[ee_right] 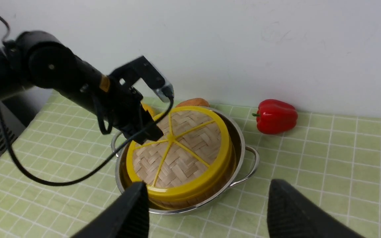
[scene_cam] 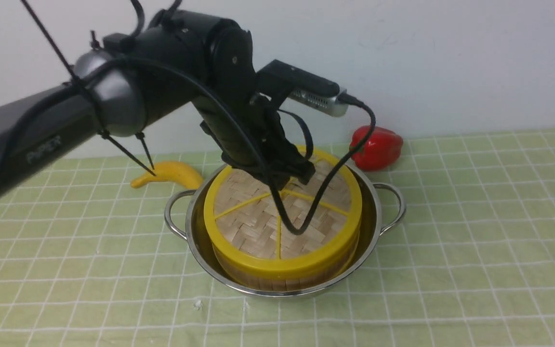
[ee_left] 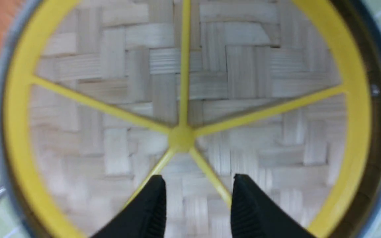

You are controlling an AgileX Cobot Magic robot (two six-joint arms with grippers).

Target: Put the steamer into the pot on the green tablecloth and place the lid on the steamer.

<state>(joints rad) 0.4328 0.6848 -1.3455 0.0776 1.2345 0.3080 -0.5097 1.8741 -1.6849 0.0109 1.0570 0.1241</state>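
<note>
Mid-frame, the yellow-rimmed woven-bamboo lid (scene_cam: 277, 219) is seated on the round bamboo steamer (scene_cam: 277, 280) inside the shiny steel pot (scene_cam: 375, 212) on the green gridded tablecloth (scene_cam: 475, 226). The left hand (ee_left: 198, 180), above the lid, and the right hand (ee_right: 207, 185) are seen released.

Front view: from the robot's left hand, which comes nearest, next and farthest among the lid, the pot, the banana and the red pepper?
1. The lid, directly under the left hand.
2. The pot, ringing the lid.
3. The banana, behind on the left, and the red pepper, behind on the right: too close to call.
</note>
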